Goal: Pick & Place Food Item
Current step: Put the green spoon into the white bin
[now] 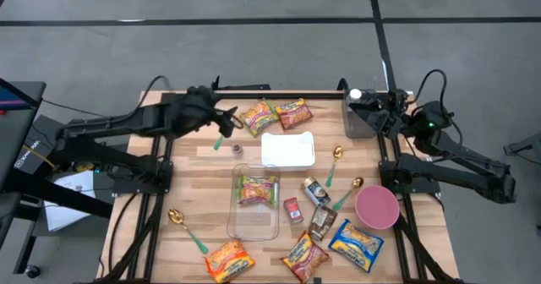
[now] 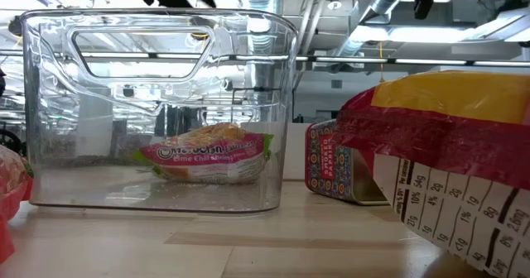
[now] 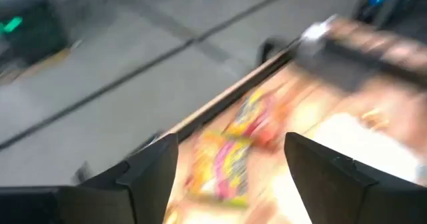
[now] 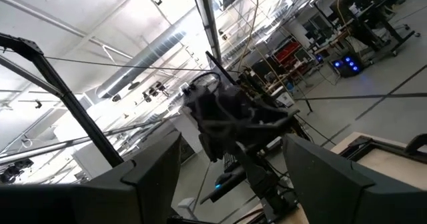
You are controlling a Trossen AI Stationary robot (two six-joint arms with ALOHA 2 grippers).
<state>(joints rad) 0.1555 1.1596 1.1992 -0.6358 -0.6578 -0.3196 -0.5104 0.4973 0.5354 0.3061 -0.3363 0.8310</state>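
We count six noodle packs: one (image 1: 255, 189) in the clear bin (image 1: 254, 223), five outside. Four spoons. Left gripper (image 1: 226, 122) and right gripper (image 1: 362, 108): jaws released, empty.

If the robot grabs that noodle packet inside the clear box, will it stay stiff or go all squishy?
Probably squishy at the edges: the noodle packet in the clear bin has a thin crinkled wrapper, so the fingers may dent it. It looks puffy and likely light. Its glossy film could slip a little in a loose grip.
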